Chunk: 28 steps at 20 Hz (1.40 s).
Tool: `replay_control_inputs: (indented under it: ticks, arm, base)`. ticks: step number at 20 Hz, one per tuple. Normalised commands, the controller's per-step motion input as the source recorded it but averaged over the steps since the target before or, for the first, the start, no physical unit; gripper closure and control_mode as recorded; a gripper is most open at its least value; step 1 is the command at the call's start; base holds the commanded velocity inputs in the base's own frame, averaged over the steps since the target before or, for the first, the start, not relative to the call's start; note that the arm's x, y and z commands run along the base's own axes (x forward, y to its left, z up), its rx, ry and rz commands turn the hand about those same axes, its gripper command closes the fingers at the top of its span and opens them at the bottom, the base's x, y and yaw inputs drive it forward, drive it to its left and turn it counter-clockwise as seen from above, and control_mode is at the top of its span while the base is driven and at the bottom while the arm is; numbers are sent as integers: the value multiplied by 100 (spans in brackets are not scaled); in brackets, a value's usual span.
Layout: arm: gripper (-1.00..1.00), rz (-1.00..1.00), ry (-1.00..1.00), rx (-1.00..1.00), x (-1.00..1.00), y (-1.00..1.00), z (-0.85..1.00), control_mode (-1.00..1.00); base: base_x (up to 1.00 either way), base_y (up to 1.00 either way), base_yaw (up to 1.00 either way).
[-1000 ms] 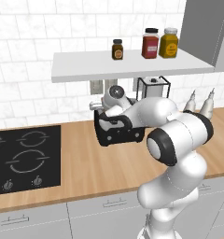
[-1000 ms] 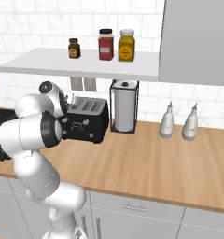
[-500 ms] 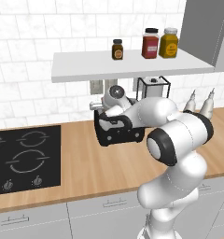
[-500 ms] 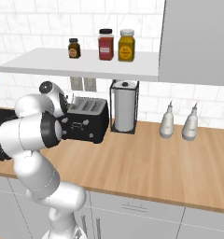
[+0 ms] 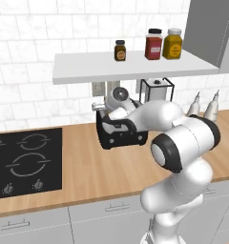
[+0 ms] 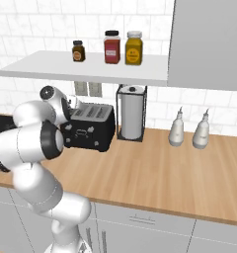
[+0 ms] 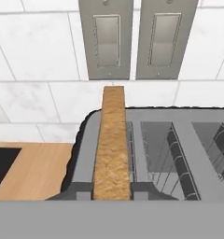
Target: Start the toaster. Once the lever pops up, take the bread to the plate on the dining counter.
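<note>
We are looking along the hand at the toaster (image 7: 179, 154) from above: the bread (image 7: 112, 144) is standing on edge in the slot at the 9 o'clock side, its brown crust rising above the silver rim. The slots toward 3 o'clock are showing bare wire cages. Beyond the toaster, at 12 o'clock, two grey wall outlets (image 7: 138, 39) are sitting side by side on the white tiles, and a strip of the wooden bench (image 7: 34, 168) is showing at 8 o'clock.

The fingertips themselves are showing at the bottom of what we are seeing here, standing apart with the bread between them; we cannot tell from the pictures whether the bread is pinched between the fingers.

In the right base view the toaster (image 6: 91, 129) is standing on the bench (image 6: 155, 173) against the wall, with the arm (image 6: 39, 141) reaching over its 9 o'clock end. A paper towel holder (image 6: 132, 112) is standing just beside the toaster at 3 o'clock, and two pale bottles (image 6: 188, 129) are standing further along. On the shelf (image 6: 86, 66) above, three jars (image 6: 109, 47) are lined up.

In the left base view the hob (image 5: 26, 159) is lying at 9 o'clock of the toaster (image 5: 121, 138), which the arm is partly hiding.
</note>
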Motion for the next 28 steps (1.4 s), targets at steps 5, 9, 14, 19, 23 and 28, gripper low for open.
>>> replay_control_inputs:
  ticks: [5,9,14,19,23,28]
  arm:
    - [100,0,-11,0,-24,0,33,-100]
    - [100,0,-14,0,-35,0,50,-100]
    - [100,0,-6,0,-38,0,63,-100]
    - [100,0,4,0,-67,0,63,-100]
    - [100,-1,14,0,-84,-29,31,-100]
    - [100,-1,13,0,-90,-57,4,-100]
  base:
    - [0,0,0]
    - [0,0,0]
    - [0,0,0]
    - [0,0,0]
    - [0,0,0]
    - [0,0,0]
